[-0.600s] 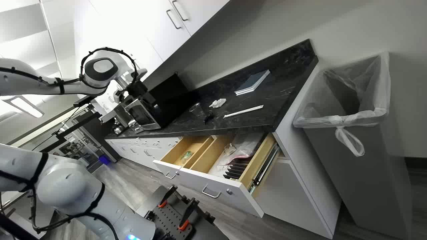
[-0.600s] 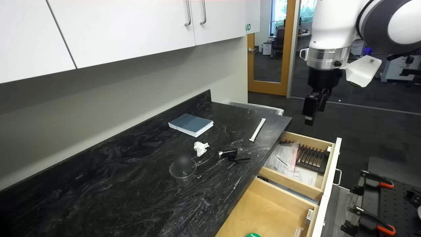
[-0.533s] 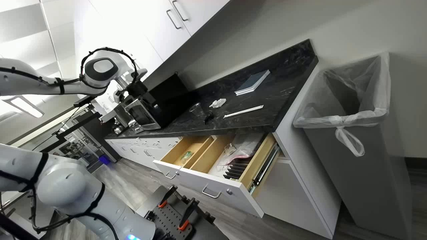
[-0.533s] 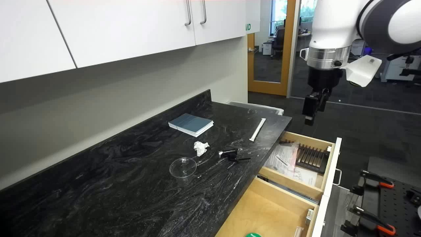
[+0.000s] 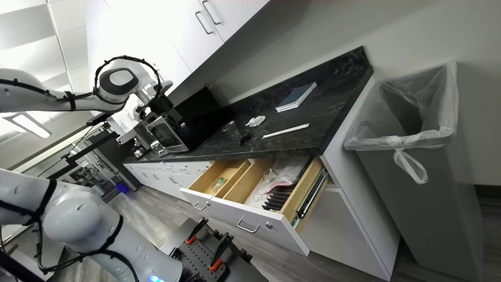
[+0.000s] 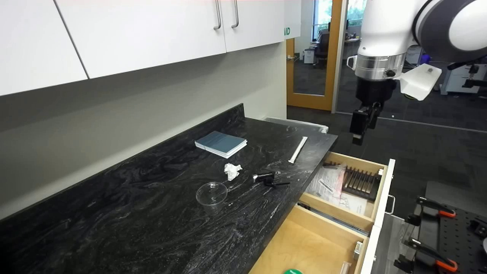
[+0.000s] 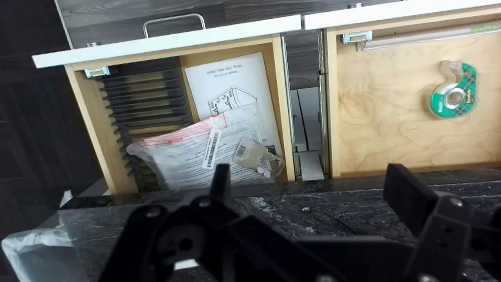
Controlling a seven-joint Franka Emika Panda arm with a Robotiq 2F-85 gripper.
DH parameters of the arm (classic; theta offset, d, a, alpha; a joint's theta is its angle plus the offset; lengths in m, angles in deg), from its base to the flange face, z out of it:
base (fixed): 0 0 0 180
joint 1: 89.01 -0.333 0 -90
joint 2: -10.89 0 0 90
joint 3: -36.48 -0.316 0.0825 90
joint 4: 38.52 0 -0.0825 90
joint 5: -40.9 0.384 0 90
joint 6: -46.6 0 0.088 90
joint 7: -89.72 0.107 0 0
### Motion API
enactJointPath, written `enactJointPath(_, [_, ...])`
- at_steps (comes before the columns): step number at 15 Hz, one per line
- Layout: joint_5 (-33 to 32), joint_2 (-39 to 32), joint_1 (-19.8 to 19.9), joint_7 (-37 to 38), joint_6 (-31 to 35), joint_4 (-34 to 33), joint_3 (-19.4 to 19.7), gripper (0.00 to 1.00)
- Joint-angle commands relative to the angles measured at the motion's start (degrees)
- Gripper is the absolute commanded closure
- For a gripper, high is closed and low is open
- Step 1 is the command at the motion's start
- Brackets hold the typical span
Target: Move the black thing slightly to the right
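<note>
The black thing (image 6: 267,179) is a small dark object with a thin arm and a light shiny end. It lies on the black counter (image 6: 144,213) near the front edge, and also shows in an exterior view (image 5: 245,138). My gripper (image 6: 359,139) hangs in the air above the counter level, apart from the black thing. It also shows in an exterior view (image 5: 181,122). In the wrist view the fingers (image 7: 309,173) are wide apart with nothing held. A thin dark strip between them may be the black thing's arm; the rest is hidden behind the gripper.
A clear plastic cup (image 6: 204,185), crumpled white paper (image 6: 232,172), a white wrapped stick (image 6: 298,150) and blue-covered notebooks (image 6: 221,142) are on the counter. Two open drawers (image 6: 371,243) jut out below its front edge. A lined trash bin (image 5: 422,188) stands at the counter's end.
The arm and the things on the counter have not moved. A blurred dark patch over the clear cup in an exterior view is gone.
</note>
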State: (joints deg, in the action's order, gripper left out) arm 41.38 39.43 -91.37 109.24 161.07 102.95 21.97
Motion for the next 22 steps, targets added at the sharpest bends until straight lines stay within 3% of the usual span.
enactJointPath(1, [-0.5,-0.14,-1.0,0.4,-0.12,-0.09,0.91,0.0])
enactJointPath(17, [-0.5,-0.14,-1.0,0.4,-0.12,-0.09,0.91,0.0])
enactJointPath(22, [-4.18,-5.59,-3.26,-13.94,6.24,-5.25,2.73,0.0])
